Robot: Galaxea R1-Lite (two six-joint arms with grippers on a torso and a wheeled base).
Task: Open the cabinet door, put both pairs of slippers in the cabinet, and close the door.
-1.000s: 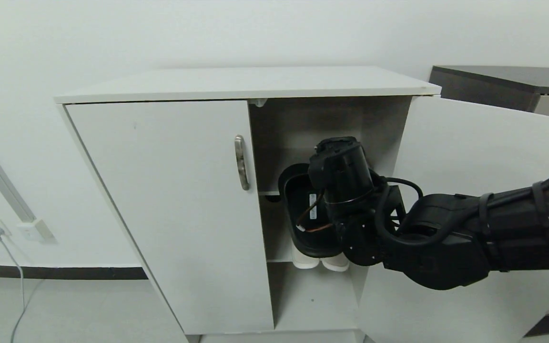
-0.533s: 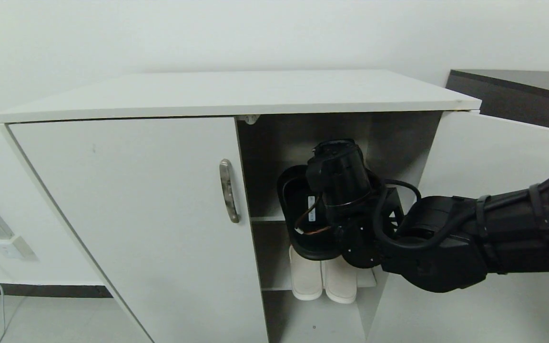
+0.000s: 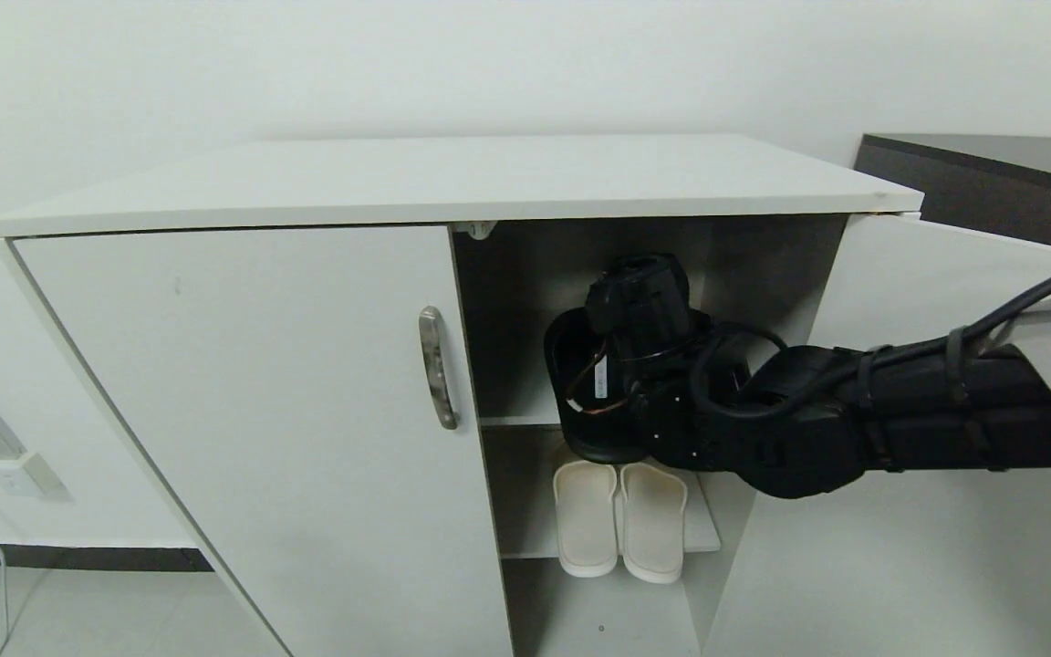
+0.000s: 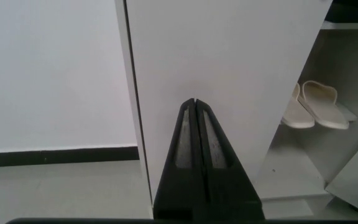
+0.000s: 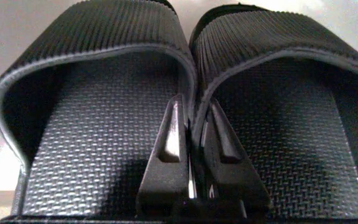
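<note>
The cabinet (image 3: 452, 182) stands with its right door (image 3: 890, 566) swung open and its left door (image 3: 243, 411) shut; the white slippers (image 3: 619, 516) lie side by side on the lower shelf (image 3: 703, 540), heels at its front edge. The jaws of the right arm (image 3: 854, 429) are clenched on the black slippers (image 3: 573, 365), pinching only the two touching inner strap edges; the pair hangs on end at the cabinet's mouth, its low end below the front edge of the upper shelf (image 3: 521, 422). The left arm's jaws are pressed together on nothing, just before the shut door.

Risks, as I judge them: pushed straight in, the low end would likely catch that shelf edge; the thin pinch could let one slipper twist loose and drop onto the white pair; the forearm sits close to the open door and might nudge it.
</note>
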